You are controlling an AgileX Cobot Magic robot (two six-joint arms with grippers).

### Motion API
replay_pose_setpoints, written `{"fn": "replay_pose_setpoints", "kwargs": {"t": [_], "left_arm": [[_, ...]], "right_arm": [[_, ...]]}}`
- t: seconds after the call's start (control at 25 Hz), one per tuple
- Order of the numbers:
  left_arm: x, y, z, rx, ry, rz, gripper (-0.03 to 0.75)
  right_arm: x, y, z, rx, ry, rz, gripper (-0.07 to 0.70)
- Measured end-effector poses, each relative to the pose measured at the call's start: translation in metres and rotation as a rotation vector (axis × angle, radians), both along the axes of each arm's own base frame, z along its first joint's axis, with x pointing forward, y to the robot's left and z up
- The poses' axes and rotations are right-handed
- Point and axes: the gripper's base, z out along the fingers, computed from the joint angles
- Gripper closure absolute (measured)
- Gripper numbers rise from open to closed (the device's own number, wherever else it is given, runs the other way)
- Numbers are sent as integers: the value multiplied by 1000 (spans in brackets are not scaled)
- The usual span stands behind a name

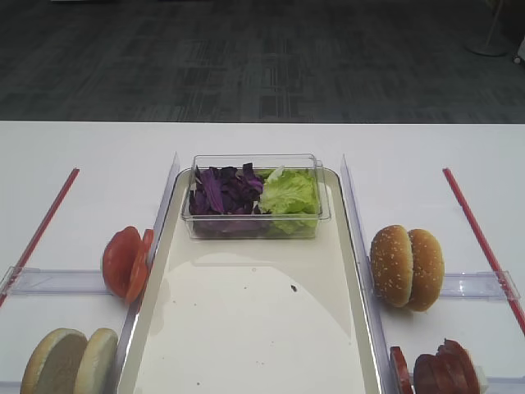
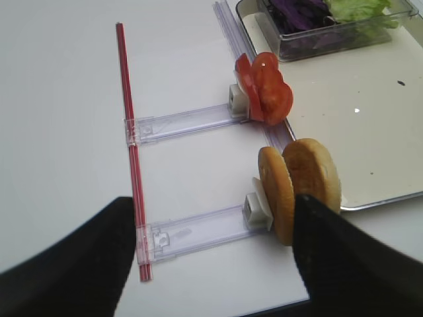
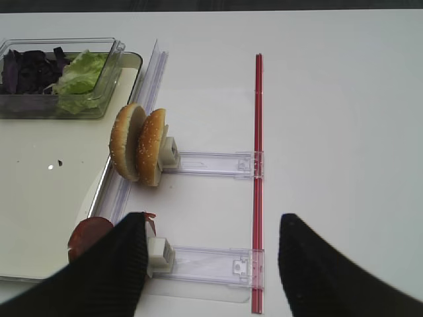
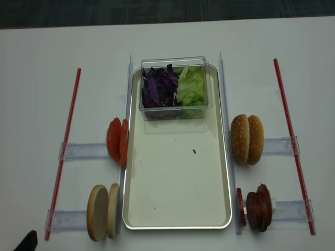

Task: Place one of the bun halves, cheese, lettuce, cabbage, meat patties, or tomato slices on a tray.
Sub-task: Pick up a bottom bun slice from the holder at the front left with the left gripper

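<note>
The cream tray (image 1: 246,328) lies bare in the middle, apart from a clear tub holding purple cabbage (image 1: 223,190) and lettuce (image 1: 289,194). Tomato slices (image 1: 125,261) and the bun halves (image 1: 70,361) stand on edge left of the tray. Meat patties (image 1: 439,371) stand at its lower right. No cheese is in view. My left gripper (image 2: 211,264) is open and empty above the table, its right finger (image 2: 350,264) next to the bun halves (image 2: 297,185). My right gripper (image 3: 211,264) is open and empty, its left finger (image 3: 112,264) beside the meat patties (image 3: 89,234).
Two sesame-seeded buns (image 1: 406,267) stand on edge right of the tray. Clear plastic rails (image 4: 86,151) hold each food stack. Red strips (image 4: 65,146) run along both outer sides. Clear upright dividers (image 1: 353,213) flank the tray's long edges.
</note>
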Motion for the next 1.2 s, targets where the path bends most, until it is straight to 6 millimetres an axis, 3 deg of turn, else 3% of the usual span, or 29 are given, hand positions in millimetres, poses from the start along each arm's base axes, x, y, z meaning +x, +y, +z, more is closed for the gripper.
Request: {"fn": "replay_pose_setpoints", "kwargs": {"t": [1.2], "left_arm": [[0, 0, 0, 0, 0, 0, 240]], "right_arm": [[0, 0, 0, 0, 0, 0, 168]]}}
